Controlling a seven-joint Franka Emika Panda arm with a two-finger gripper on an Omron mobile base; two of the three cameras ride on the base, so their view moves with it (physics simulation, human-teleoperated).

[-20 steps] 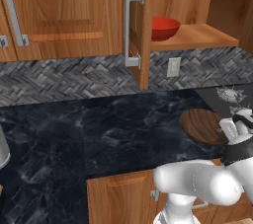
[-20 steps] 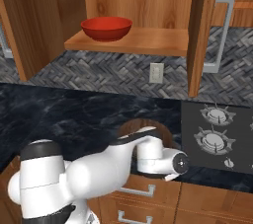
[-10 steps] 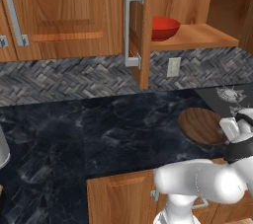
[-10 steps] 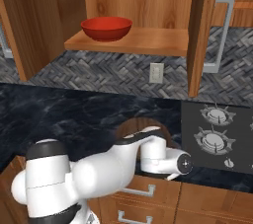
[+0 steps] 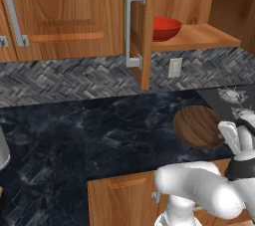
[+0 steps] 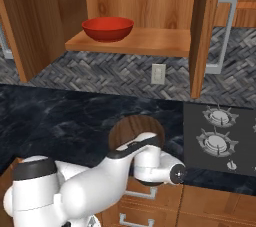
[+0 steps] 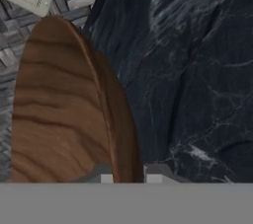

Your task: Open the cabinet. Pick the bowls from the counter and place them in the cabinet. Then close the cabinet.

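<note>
A wide, shallow dark brown wood-grain bowl (image 5: 198,126) is held tilted above the black marble counter (image 5: 99,130), its near rim between the tips of the claw (image 7: 129,177). Up and beyond the claw, the warm-brown wood cabinet (image 6: 197,31) stands open, both doors swung out. A glossy red bowl (image 6: 107,28) rests upright on its lower shelf.

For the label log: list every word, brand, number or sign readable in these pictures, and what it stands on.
None can be read.
The cabinet, red bowl, wooden bowl and counter carry no lettering.
The wall outlet is blank.
The stove knob markings are too small to read.
</note>
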